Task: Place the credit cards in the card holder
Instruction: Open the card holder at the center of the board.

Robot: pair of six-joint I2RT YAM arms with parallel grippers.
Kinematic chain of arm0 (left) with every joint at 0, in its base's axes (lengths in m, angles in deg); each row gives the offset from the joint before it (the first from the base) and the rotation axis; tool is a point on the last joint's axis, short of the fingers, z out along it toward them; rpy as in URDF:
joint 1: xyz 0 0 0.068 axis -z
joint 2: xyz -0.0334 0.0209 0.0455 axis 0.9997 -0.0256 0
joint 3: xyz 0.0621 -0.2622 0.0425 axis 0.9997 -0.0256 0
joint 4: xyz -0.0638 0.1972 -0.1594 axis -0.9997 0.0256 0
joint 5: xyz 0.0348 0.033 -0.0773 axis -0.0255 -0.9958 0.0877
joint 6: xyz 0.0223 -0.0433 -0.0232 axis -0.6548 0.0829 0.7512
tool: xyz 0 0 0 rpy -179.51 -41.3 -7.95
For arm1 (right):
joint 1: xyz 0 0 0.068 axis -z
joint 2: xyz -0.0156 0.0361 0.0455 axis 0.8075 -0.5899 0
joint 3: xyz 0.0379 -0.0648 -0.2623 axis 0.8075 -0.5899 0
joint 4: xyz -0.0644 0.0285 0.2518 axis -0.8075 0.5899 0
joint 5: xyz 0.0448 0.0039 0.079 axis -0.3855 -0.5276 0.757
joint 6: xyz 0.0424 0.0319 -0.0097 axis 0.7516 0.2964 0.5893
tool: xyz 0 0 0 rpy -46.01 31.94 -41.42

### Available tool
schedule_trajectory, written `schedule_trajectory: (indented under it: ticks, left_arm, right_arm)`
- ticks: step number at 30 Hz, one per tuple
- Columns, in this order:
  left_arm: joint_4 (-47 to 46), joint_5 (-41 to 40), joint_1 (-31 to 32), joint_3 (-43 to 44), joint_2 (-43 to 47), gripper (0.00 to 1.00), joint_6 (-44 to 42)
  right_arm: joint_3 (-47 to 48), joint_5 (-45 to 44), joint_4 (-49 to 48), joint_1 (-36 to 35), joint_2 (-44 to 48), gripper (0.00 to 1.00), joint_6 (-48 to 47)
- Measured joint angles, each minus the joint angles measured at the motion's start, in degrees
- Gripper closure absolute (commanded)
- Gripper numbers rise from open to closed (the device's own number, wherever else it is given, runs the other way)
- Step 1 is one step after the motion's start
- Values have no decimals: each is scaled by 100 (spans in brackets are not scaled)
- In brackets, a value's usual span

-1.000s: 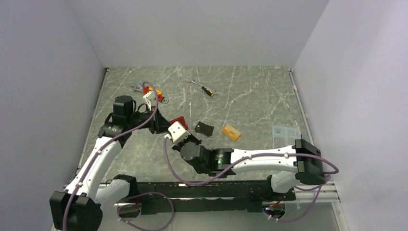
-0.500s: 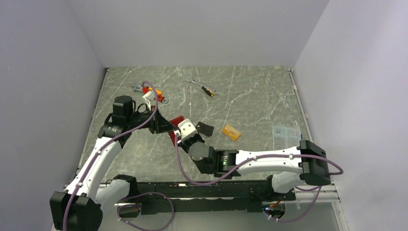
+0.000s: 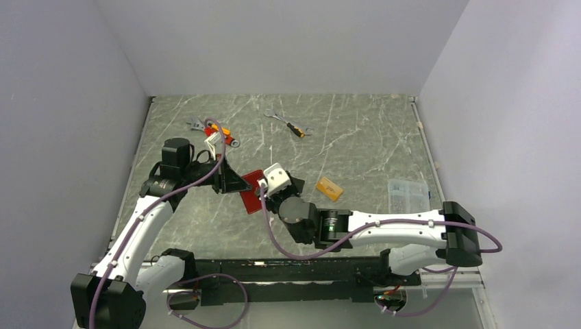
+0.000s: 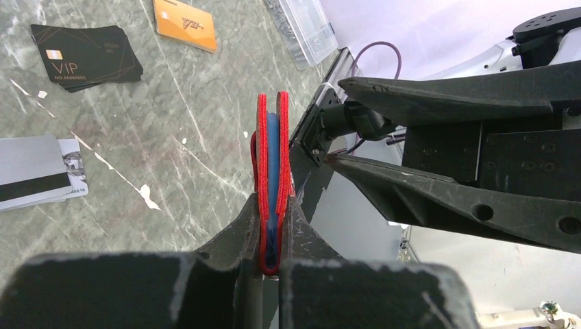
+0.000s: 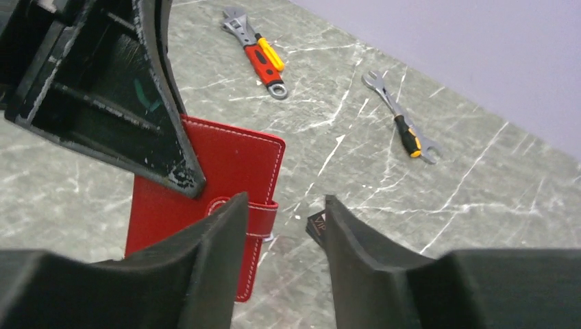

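Left gripper (image 4: 274,218) is clamping hard on the card holder (image 4: 271,137), jaws pressed against both red covers near one edge. From the left wrist view the holder is showing edge-on, the two red covers standing slightly parted with pale blue lining between them. In the top view it is sitting tilted at mid-table between the two arms. Whether its lower corner is touching the marble surface (image 3: 356,137) cannot be told. Behind the left arm, an orange-handled wrench (image 3: 214,130) is lying near the far left of the table, and a second, slimmer wrench (image 3: 291,127) is lying well apart from it toward the middle. Right gripper (image 5: 284,203) is hanging just right of the holder, jaws spread and gripping nothing, with bare table showing in the gap. In its wrist view the holder's stitched red face and snap tab (image 5: 259,218) are lying just beside its left finger (image 5: 219,233), while the left arm's black finger (image 5: 161,137) is overlapping the holder's upper corner. A silver-grey card (image 4: 31,179) with a dark stripe is resting flat on the table on top of another pale card. The black card (image 4: 85,55), printed VIP, is lying flat near the right gripper, only a sliver of it peeking out in the right wrist view. The orange-gold card (image 3: 329,188) is lying flat further right, apart from the black one. A clear plastic box (image 3: 408,195) is sitting near the right edge.
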Motion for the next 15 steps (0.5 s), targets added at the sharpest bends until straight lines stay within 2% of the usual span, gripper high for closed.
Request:
schedule_trajectory:
  ticks: [2,7,15]
  left_arm:
    - [33,-2,0,0,0,100,0]
    - [39,-4,-7,0,-2,100,0]
    - [42,-2,-33,0,0,100,2]
  right_arm:
    - [-50,131,162,-37,155,41,-7]
    - [-76,245,367,-201,243,41,-35]
    - [-13,289,376,-243,-240,47,-175]
